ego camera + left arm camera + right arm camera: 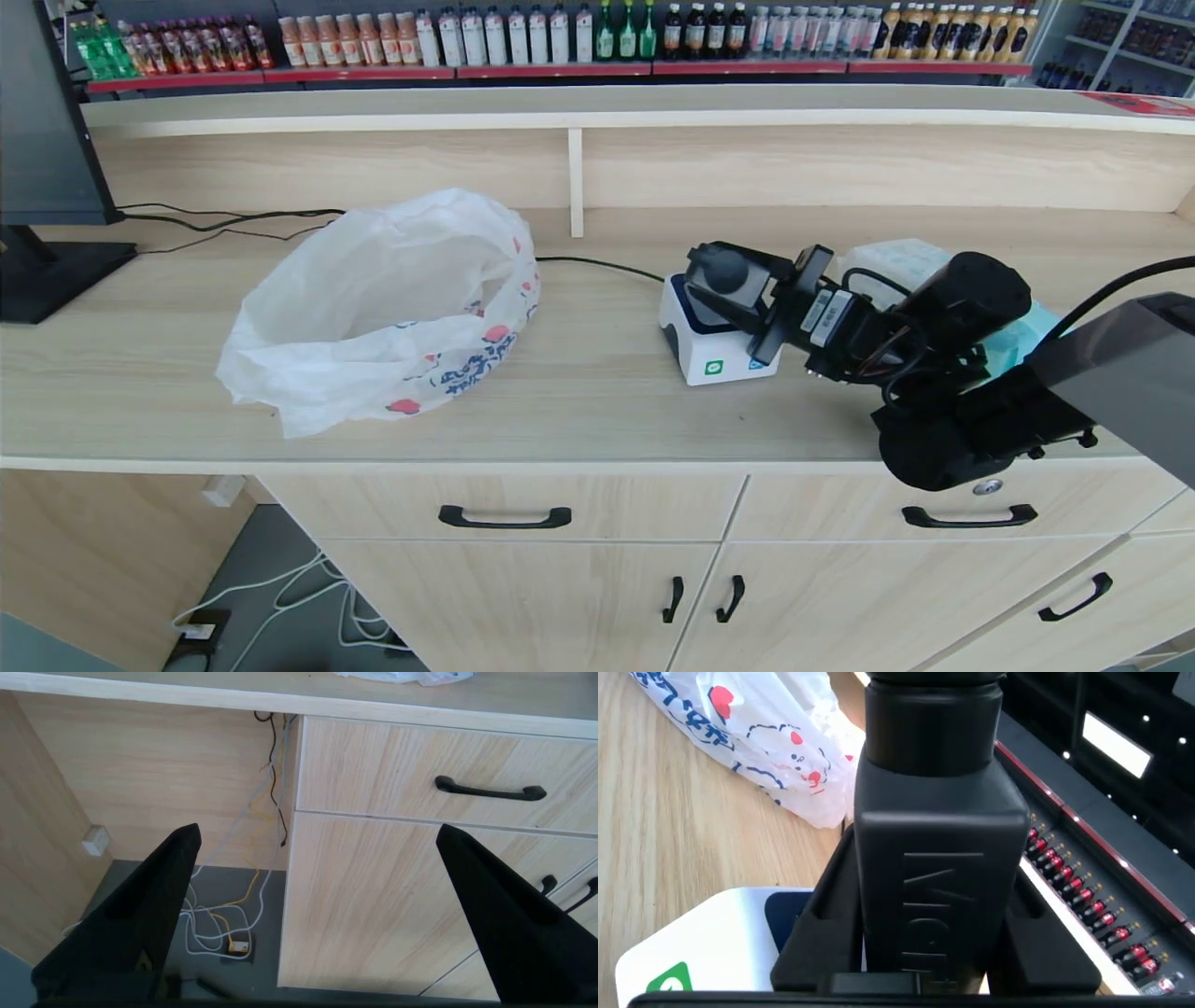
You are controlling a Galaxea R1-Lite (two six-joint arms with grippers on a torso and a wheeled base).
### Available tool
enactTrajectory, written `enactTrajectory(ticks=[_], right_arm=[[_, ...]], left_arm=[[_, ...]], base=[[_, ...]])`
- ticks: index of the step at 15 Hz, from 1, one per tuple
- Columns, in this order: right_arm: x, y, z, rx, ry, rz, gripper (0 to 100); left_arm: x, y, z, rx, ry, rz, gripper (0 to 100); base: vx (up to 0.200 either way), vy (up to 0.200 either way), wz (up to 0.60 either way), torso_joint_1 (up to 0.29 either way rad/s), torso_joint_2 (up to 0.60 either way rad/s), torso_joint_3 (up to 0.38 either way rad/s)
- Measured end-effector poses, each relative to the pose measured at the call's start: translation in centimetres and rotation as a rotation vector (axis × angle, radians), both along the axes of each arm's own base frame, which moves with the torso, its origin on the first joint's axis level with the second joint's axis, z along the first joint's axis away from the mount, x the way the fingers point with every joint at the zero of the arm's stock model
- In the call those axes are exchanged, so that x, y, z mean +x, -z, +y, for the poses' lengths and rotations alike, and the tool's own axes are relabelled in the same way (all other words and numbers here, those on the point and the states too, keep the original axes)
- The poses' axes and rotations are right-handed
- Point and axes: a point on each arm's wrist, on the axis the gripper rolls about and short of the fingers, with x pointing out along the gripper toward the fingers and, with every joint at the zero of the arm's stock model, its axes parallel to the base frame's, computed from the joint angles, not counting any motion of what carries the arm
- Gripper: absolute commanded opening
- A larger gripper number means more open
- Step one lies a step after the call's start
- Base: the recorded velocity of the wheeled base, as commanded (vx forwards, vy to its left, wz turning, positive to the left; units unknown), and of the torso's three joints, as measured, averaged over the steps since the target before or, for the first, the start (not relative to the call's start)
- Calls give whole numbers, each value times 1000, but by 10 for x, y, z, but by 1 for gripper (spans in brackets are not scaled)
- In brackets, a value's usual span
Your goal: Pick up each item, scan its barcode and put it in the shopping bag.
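Head view: bag (373, 308) near counter (597, 411) edge

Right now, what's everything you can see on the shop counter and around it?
shopping bag: one, white with red-blue print, left on the counter.
scanner: one, white and blue, counter middle.
dark bottle: one, grey-black, over the scanner.
pale box: one, whitish, counter right.
teal pack: one, teal, beside that box.
monitor: one, black, far left.
shelf bottles: many, mixed colours, behind the counter.
left gripper: one, black, jaws open, facing the cabinet below.
right gripper: one, black, jaws shut on the dark bottle.
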Motion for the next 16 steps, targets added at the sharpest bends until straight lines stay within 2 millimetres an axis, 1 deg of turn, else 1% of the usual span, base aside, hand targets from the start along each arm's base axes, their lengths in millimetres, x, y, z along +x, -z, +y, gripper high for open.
enactTrajectory(ticks=[7,11,14,16], right_arm=[[4,2,0,2,2,2,0],[-1,-5,1,17,2,13,0],[-16,-13,4,67,35,49,0],[-35,-17,16,98,44,84,0]], left_arm=[[0,0,0,0,0,0,100],[0,0,0,0,0,0,100],[0,0,0,-1,0,0,100],[0,0,0,0,0,0,100]], base=[[0,0,0,0,0,0],[0,0,0,0,0,0],[0,0,0,0,0,0],[0,0,0,0,0,0]])
